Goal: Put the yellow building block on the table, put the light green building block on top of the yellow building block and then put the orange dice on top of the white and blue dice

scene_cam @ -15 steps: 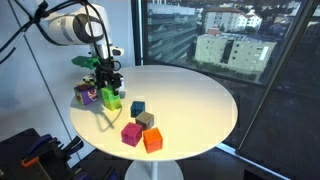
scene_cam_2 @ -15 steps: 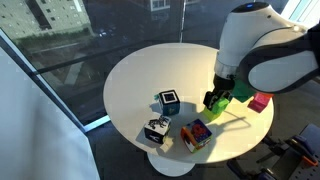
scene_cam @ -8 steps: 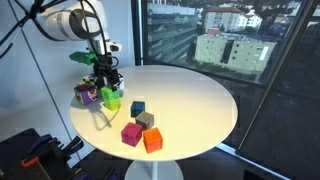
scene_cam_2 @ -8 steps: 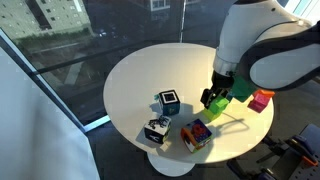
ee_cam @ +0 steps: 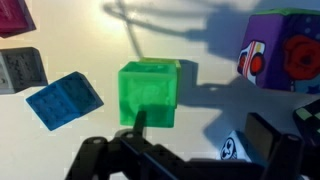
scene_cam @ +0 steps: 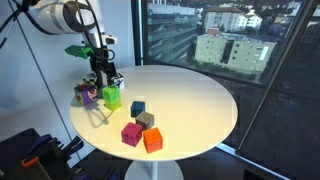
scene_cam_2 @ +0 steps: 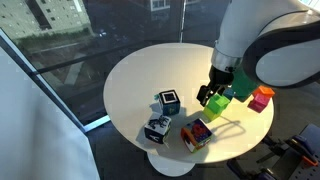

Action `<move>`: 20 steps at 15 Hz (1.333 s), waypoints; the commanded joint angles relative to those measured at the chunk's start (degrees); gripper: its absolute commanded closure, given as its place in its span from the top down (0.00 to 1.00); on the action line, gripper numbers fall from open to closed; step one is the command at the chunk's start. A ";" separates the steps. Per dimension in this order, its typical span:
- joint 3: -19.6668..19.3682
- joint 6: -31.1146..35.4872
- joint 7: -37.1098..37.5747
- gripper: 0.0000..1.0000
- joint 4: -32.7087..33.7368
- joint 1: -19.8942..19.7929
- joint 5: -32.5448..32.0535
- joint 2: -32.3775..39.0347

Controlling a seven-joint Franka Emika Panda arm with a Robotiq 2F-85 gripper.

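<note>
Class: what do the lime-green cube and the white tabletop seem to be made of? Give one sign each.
Small lime-green cube: likely plastic, satin; even colour, crisp edges. Round white table: smooth laminate or painted top, perhaps; faint sheen, clean shadows.

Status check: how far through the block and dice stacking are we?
Looks done: the light green block stands free, seemingly on the yellow block, which shows beneath it. In hand: nothing; the gripper hovers above the stack with its jaws open. Left: the orange dice sits on the table, not yet on the white and blue dice.
</note>
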 commanded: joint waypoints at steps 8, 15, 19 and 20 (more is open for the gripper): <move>2.38 -2.89 -9.12 1.00 0.98 1.13 10.70 -1.04; 3.07 -7.73 -10.35 1.00 0.78 1.45 11.44 -0.78; 3.49 -7.98 -7.93 1.00 0.58 2.14 10.11 -0.17; 3.60 -7.63 -7.17 1.00 0.55 2.43 9.87 0.10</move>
